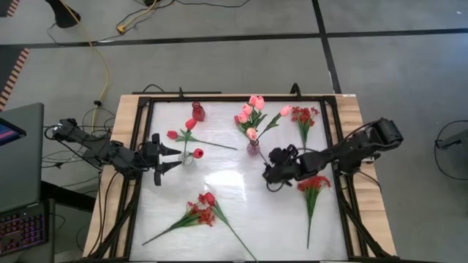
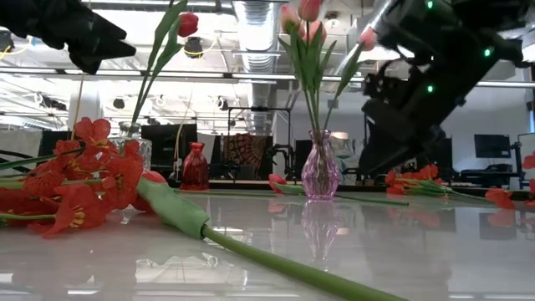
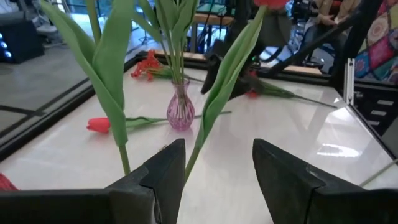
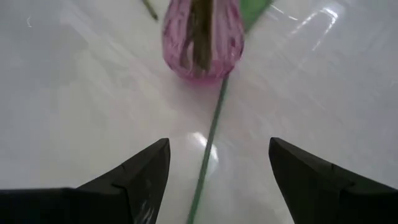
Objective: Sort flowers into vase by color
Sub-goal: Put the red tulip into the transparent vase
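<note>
Flowers lie partly sorted: pink tulips [image 1: 251,109] stand in the purple vase [image 1: 253,148] near the table's centre, red tulips [image 1: 191,124] rise from a clear vase [image 1: 187,156] toward 9 o'clock, and a small red vase [image 1: 197,112] waits empty toward 11 o'clock. Loose ones remain on the white table [image 1: 241,197] — a red bunch [image 1: 204,212] at 7 o'clock, a red spray [image 1: 313,184] at 4 o'clock, another spray [image 1: 304,115] at 1 o'clock, and a pink tulip [image 1: 284,111] whose stem runs down beside the purple vase. The right hand [image 1: 272,169] hovers low just at the 5 o'clock side of that vase, fingers apart and empty, with the thin green stem lying between them in the wrist view — so the step in hand looks like picking up this last pink tulip. Next it would need to drop onto the stem, close, lift and tip the stem upright into the narrow neck without knocking the vase. The left hand [image 1: 167,156] sits beside the clear vase with its fingers apart, holding nothing
</note>
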